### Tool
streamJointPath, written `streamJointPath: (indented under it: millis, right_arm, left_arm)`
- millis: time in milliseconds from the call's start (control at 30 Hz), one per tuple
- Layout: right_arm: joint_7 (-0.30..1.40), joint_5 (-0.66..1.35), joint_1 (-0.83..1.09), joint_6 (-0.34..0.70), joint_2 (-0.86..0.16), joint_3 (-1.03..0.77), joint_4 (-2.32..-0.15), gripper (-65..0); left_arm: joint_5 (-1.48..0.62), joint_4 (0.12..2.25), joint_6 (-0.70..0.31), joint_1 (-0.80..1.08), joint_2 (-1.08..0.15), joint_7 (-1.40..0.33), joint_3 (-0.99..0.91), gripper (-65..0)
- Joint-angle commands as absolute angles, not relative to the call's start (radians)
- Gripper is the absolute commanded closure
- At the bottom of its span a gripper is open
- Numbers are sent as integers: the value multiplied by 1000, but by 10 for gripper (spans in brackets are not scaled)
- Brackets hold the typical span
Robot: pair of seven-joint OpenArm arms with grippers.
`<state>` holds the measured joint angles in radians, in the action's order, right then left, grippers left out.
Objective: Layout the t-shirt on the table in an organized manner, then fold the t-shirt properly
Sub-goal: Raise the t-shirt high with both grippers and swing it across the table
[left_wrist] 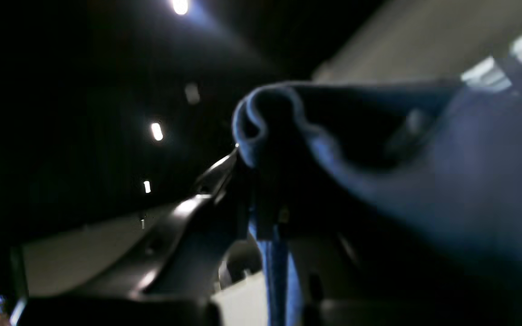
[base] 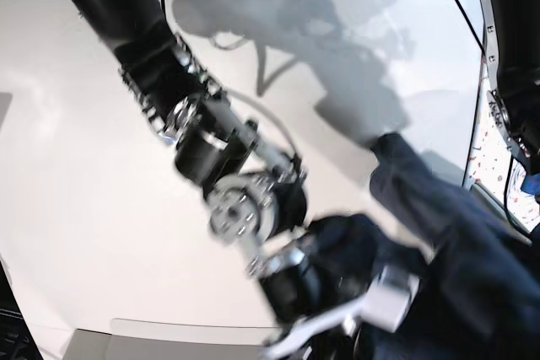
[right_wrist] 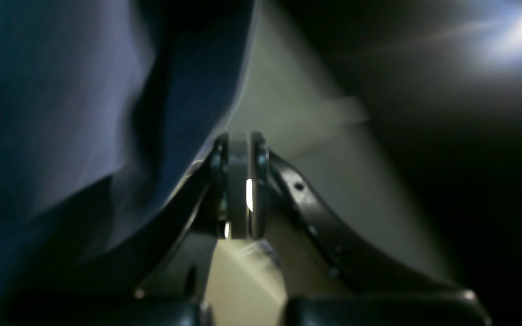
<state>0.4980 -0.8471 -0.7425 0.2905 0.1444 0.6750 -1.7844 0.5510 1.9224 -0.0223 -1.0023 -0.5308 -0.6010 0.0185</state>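
While both hold the t-shirt (base: 456,233) above the table (base: 76,166), left pincer (left_wrist: 252,181) and right pincer (right_wrist: 239,181) grip cloth.

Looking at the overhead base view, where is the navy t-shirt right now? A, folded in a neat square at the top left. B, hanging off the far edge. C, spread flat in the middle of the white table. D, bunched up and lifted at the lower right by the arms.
D: the t-shirt is bunched and raised at lower right, its edge clamped in the left gripper.
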Motion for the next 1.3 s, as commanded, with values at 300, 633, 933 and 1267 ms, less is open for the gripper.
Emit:
streamJointPath:
  millis: [300, 633, 933, 1267]
  right_arm:
    - [323, -759, -288, 271, 157, 897, -1788, 0]
    - [243, -759, 61, 266, 65, 773, -2052, 0]
    - [39, -638, 446, 160, -99, 394, -2057, 0]
    - [44, -380, 559, 111, -151, 87, -2035, 0]
  left_arm:
    - [472, 1936, -5, -791, -421, -559, 113, 0]
    - [476, 1801, -5, -499, -176, -559, 487, 0]
    - [476, 1567, -4, -452, -54, -460, 673, 0]
    - [476, 1455, -24, -430, 19, -414, 737, -86]
